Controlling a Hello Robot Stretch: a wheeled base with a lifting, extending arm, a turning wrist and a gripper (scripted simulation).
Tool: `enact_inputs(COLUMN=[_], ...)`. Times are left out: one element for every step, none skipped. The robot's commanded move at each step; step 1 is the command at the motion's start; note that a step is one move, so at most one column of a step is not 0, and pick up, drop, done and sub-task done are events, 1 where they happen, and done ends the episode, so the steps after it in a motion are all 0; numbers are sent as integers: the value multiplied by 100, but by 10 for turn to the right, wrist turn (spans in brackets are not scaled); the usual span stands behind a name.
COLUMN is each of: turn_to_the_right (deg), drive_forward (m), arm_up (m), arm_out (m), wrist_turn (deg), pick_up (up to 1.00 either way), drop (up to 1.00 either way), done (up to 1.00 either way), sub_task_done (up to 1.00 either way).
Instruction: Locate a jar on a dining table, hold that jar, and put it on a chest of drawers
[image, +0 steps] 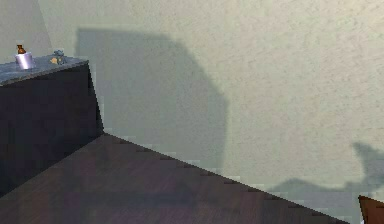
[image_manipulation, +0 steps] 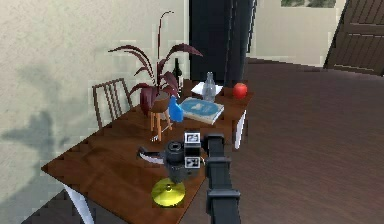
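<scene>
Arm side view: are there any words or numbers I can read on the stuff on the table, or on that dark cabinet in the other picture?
None can be read.
The white squares on the arm: black marks, not letters.
The blue flat thing on the table: too small to tell any print.
The small container on the dark cabinet: too small to tell any label.

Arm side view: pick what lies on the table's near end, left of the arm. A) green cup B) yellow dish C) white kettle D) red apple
B: a yellow dish lies on the table just left of the arm; the apple sits at the far end.
</scene>
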Motion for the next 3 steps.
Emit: enact_inputs(turn_to_the_right=[0, 0, 0], drive_forward=[0, 0, 0], arm_up=[-30, 0, 10], arm_out=[0, 0, 0], wrist_turn=[0, 0, 0], pick_up=[0, 100, 0], drop=[0, 0, 0], done=[0, 0, 0], sub_task_done=[0, 0, 0])
